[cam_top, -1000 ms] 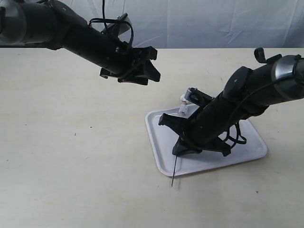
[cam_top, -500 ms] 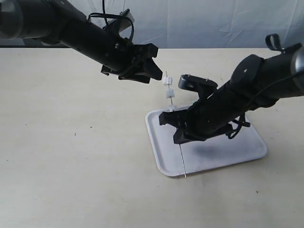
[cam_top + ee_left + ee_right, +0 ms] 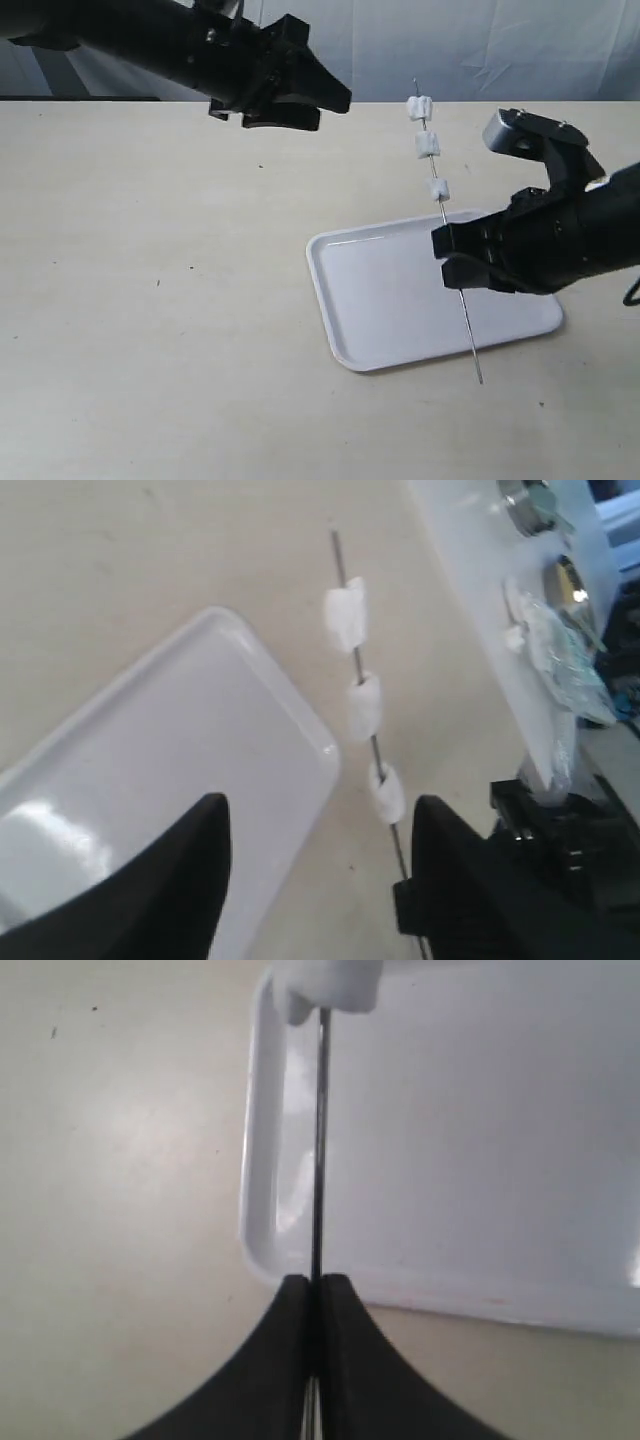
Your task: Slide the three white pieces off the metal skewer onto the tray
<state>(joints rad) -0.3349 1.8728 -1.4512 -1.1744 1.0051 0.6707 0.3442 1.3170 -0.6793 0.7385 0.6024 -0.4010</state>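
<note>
clamping the metal skewer (image 3: 471,335) over the tray (image 3: 318,275), right gripper (image 3: 452,265) closed; left gripper (image 3: 330,108) half open, clear of the three white pieces (image 3: 428,145).

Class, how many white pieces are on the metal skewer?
3, on the skewer above the right gripper: top piece near the tip, middle piece below, lowest piece nearest the gripper. None seems hidden.
</note>
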